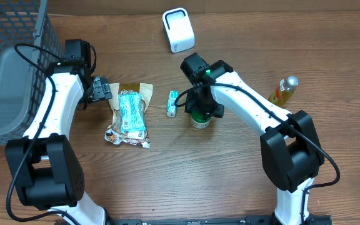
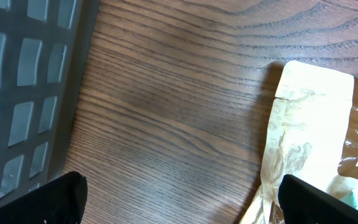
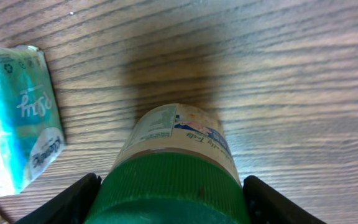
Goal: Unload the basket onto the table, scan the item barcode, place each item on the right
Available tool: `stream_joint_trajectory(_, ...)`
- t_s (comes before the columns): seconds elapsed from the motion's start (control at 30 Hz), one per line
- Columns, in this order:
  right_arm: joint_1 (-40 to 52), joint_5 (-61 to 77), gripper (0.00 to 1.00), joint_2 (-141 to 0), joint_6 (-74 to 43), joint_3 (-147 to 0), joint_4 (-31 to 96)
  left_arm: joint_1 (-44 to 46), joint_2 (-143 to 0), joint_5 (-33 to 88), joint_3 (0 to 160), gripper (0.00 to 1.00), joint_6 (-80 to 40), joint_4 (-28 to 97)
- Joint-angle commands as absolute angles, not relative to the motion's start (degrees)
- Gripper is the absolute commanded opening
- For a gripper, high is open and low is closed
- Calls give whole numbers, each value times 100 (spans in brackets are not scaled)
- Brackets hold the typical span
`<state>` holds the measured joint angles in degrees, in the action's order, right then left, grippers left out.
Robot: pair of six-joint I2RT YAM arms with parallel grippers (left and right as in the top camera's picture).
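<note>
As the barcode must be presented to the scanner (image 1: pixel 179 30), which stands well beyond the right gripper (image 1: pixel 199 111) in the overhead view, that gripper is positioned over the green-lidded jar (image 1: pixel 199 122); a tissue pack (image 1: pixel 172 103) lies just beside its fingers. The left gripper (image 1: pixel 103 90) is held clear, with the snack bag (image 1: pixel 129 115) just to the right of it and a grey basket (image 1: pixel 5 75) on its outer side. In the left wrist view, its fingertips (image 2: pixel 61 196) are seen spread wide, with nothing between them, above the wood-grain table (image 2: pixel 166 93). In the right wrist view, the fingers (image 3: pixel 61 202) are placed at both flanks of the lid, presumably for a lift; whether they press it cannot be told
</note>
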<state>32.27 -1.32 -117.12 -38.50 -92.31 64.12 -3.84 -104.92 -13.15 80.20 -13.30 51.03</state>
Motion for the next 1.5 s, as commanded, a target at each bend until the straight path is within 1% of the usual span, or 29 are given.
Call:
stream_joint_trajectory(0.0,3212,75,71,-11714,-4195,-9301,6403,-362,-10488,-1391,8051,100,-1306,5092)
stream_joint_trajectory(0.03,3212,73,74,-11714,-4189,-9301,6405,-362,-10488,-1391,8051,99,-1308,5092)
stream_joint_trajectory(0.1,3212,45,76,-11714,-4152,-9301,6401,-362,-10488,-1391,8051,100,-1308,5092)
stream_joint_trajectory(0.23,3212,-34,78,-11714,-4007,-9301,6396,-362,-10488,-1391,8051,100,-1308,5092)
stream_joint_trajectory(0.3,3212,-54,80,-11714,-4007,-9301,6390,-362,-10488,-1391,8051,100,-1308,5092)
stream_joint_trajectory(0.53,3251,-49,79,-11714,-4010,-9301,6462,-362,-10488,-1391,8051,100,-1308,5092)
stream_joint_trajectory(0.63,3258,-49,75,-11714,-4007,-9301,6525,-362,-10488,-1391,8051,100,-1308,5092)
stream_joint_trajectory(0.77,3256,-148,75,-11714,-3972,-9301,6495,-362,-10488,-1391,8051,99,-1306,5092)
stream_joint_trajectory(0.97,3256,-110,75,-11714,-3081,-9301,6383,-362,-10488,-1391,8051,100,-1308,5092)
stream_joint_trajectory(1.03,3273,-121,72,-11714,-2934,-9301,6434,-362,-10488,-1391,8051,100,-1308,5092)
stream_joint_trajectory(1.1,3280,-123,66,-11714,-2836,-9299,6460,-362,-10488,-1391,8051,99,-1306,5092)
stream_joint_trajectory(1.17,3277,-121,61,-11714,-2840,-9299,6466,-362,-10488,-1391,8051,100,-1308,5092)
stream_joint_trajectory(1.27,3277,-123,57,-11714,-2849,-9297,6462,-362,-10488,-1391,8051,100,-1306,5092)
stream_joint_trajectory(1.47,3271,-438,57,-11714,-3854,-9297,6488,-362,-10488,-1391,8051,99,-1308,5092)
